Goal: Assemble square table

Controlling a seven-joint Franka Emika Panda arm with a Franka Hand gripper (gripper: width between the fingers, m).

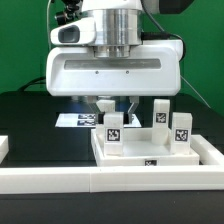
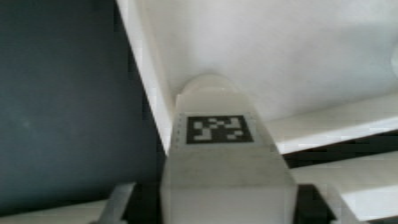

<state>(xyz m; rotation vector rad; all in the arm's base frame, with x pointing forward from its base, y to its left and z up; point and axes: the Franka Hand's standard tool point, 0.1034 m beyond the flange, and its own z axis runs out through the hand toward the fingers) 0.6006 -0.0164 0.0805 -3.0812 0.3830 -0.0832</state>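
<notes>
Pincer (image 1: 113, 104) down low over the counter (image 1: 30, 115), and it is clamped narrow around a white leg peg (image 2: 221, 150). The wrist view makes that plain: the peg runs straight out between the two grey fingers (image 2: 125, 203), its black-and-white tag facing the camera, its rounded tip reaching over the pale surface beyond. In the exterior view the dark fingertips sit just under the big white wrist housing (image 1: 113, 70), on either side of the near left upright peg, so the grip itself is partly hidden from that side.

The square top (image 1: 150, 152) lies flat on the black counter, towards the exterior view's right, its white recessed face up and a small tag showing on its near edge. It sits close to the long white rail (image 1: 110, 180) that runs across the front of the scene. Three more tagged pegs stand upright on the top: one (image 1: 113, 128) near its corner on the exterior view's left, one (image 1: 159, 114) further back, one (image 1: 180, 126) on the exterior view's right. All three stand apart from one another.

Behind the pincer, flat on the counter, the marker board (image 1: 75, 119) shows its printed tags. In the wrist view, dark counter fills one side and white plastic the other.
</notes>
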